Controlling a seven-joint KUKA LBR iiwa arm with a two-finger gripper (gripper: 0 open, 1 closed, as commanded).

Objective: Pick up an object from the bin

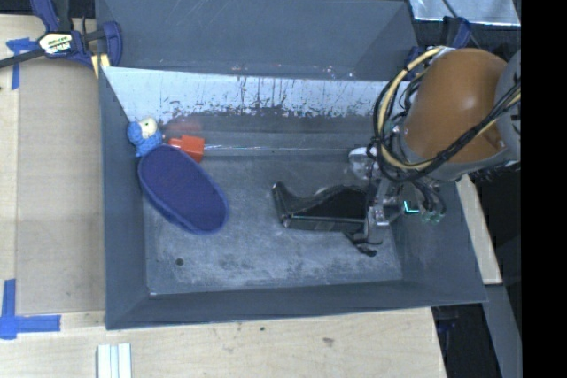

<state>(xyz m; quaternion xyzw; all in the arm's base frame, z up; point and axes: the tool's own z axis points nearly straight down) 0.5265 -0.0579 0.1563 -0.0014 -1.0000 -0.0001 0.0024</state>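
My gripper (pixel 370 233) is low in the right part of the bin, down at the right end of a flat black tool-like thing (pixel 317 210) that lies on the floor and stretches left from it. The gripper touches or overlaps that end; whether it has hold of it is hidden. A dark blue oval pouch (pixel 183 191) lies well to the left.
At the bin's back left, by the sloping wall, sit a small blue and yellow toy figure (pixel 142 133) and an orange block (pixel 188 146). The arm's orange dome and cables hang over the bin's right wall. Bare floor lies between the pouch and the black thing.
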